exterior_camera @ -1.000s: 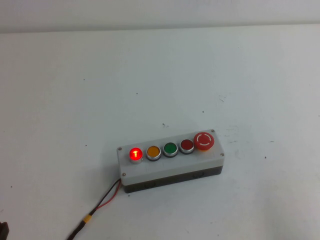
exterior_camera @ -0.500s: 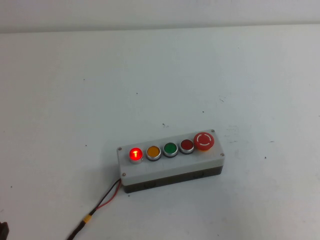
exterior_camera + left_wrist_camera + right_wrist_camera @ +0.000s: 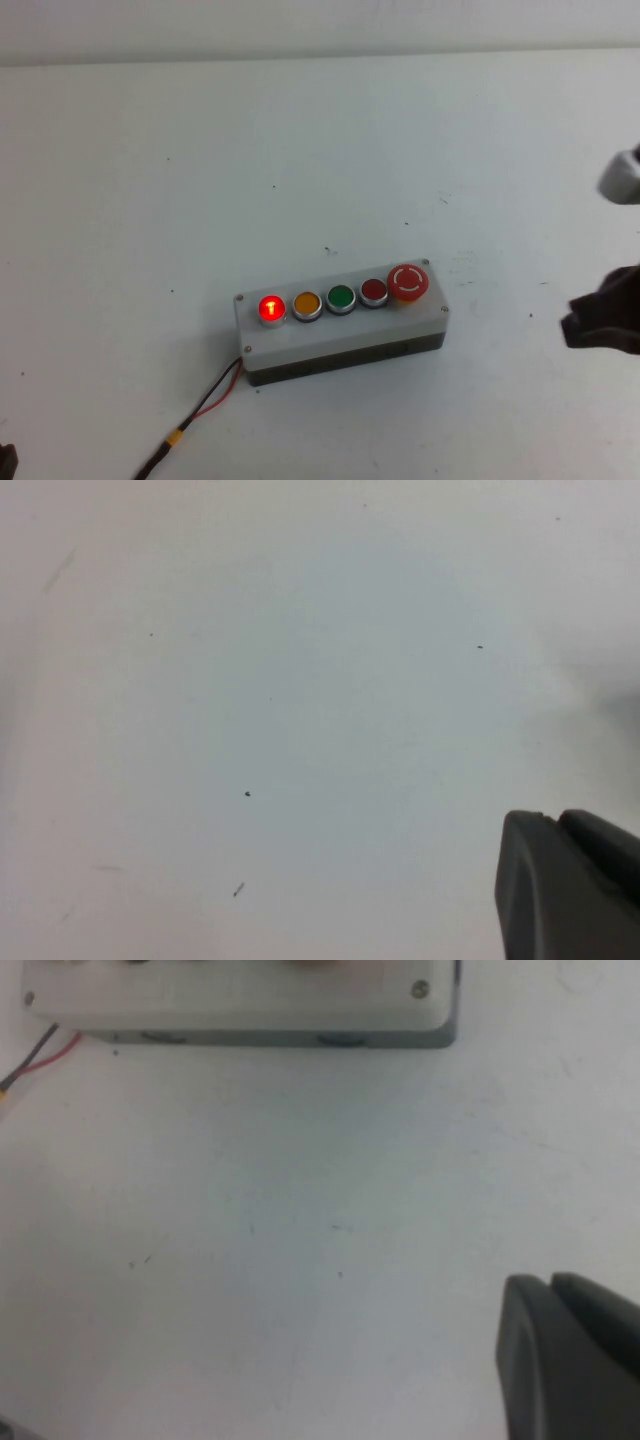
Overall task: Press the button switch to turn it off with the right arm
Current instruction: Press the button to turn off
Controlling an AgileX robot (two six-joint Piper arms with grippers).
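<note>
The button switch [image 3: 271,309] is seen at the left end of the row on the grey box [image 3: 345,335]; it is lit bright red, so it has not been turned off yet. The box is set on the white surface [image 3: 300,160], a little right of the middle and toward the near side. The right tool [image 3: 605,320] is seen at the right edge, well apart from the box; it is clenched. The left tool [image 3: 570,885] is held over bare surface, away from the box; it is clenched too. Nothing has been pressed; the reach and the push are left to do.
</note>
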